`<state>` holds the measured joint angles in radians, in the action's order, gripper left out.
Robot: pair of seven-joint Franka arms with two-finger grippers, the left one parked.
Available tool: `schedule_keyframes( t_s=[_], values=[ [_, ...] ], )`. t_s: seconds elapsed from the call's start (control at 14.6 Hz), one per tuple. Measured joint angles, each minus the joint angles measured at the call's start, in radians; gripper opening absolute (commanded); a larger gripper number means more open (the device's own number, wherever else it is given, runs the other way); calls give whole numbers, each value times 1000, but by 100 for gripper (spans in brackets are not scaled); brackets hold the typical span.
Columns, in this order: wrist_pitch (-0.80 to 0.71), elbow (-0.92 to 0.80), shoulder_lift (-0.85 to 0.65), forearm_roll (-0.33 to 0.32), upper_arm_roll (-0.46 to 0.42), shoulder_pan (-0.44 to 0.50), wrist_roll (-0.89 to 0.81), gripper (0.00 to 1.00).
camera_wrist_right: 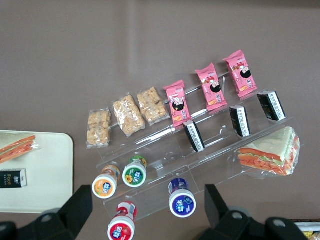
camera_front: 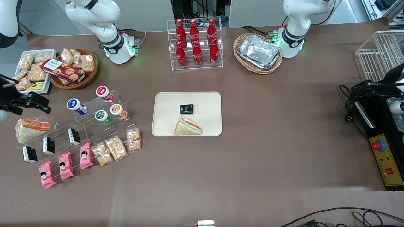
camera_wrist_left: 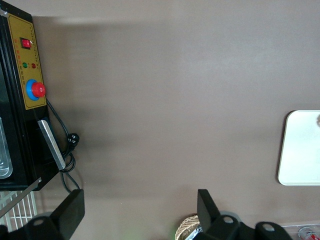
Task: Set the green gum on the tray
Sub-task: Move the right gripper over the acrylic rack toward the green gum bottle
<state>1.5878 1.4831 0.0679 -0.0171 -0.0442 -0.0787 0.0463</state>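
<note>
Approach step: gripper (camera_wrist_right: 147, 207) hovers high above display rack (camera_wrist_right: 200, 150), fingers (camera_wrist_right: 80, 205) spread, empty. Green gum (camera_wrist_right: 134, 171) sits below, beyond fingertips, beside orange bottle (camera_wrist_right: 105, 184). You descend, pinch lid, then carry to tray (camera_front: 167, 104).

tray (camera_wrist_right: 35, 172) – edge-cut | gum (camera_front: 101, 115) label unreadable | gripper (camera_wrist_right: 145, 212) part cropped
</note>
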Motion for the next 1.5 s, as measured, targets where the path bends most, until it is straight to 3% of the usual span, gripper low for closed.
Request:
schedule_keyframes(
  t_s=[0.89,1.5],
  values=[
    [37,58,5,0,-8,5,0,100],
    [315,450,-147,0,-19,7,0,100]
  ],
)
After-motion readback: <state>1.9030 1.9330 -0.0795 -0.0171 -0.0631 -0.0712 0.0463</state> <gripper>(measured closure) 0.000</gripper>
